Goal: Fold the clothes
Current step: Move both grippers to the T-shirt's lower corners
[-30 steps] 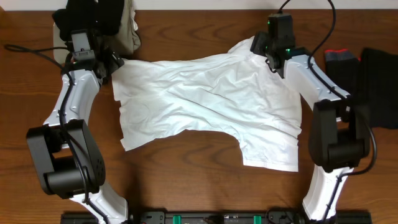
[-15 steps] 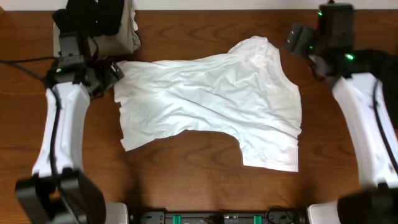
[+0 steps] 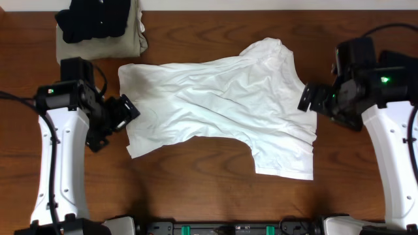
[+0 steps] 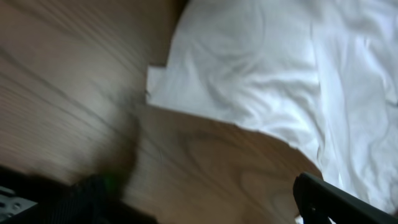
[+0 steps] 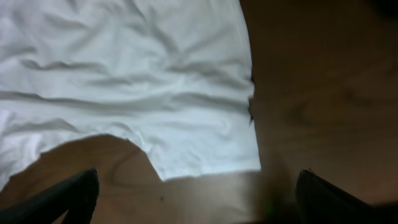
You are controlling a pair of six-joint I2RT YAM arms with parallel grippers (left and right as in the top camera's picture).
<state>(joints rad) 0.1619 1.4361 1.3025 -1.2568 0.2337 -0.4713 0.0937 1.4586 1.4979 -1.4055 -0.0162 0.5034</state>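
While the white shirt (image 3: 222, 104) lies spread and wrinkled across the middle of the table (image 3: 196, 196), exactly as it does half a second back, both arms are higher off the table and nearer me along its sides than before. The left gripper (image 3: 121, 113) is no longer at the shirt's top-left corner; it hangs just beside the left edge, jaws wide apart and empty. The right gripper (image 3: 312, 98) is off the top-right neck end and sits by the right edge. It is also spread open, with nothing between its fingers (image 5: 68, 196), only cloth and bare wood below. My reading is that the cloth is let go and already folded in half lengthwise, and the arms are lining up for side grasps. A black garment (image 3: 91, 18) on a khaki garment (image 3: 127, 44) waits at the far left corner.
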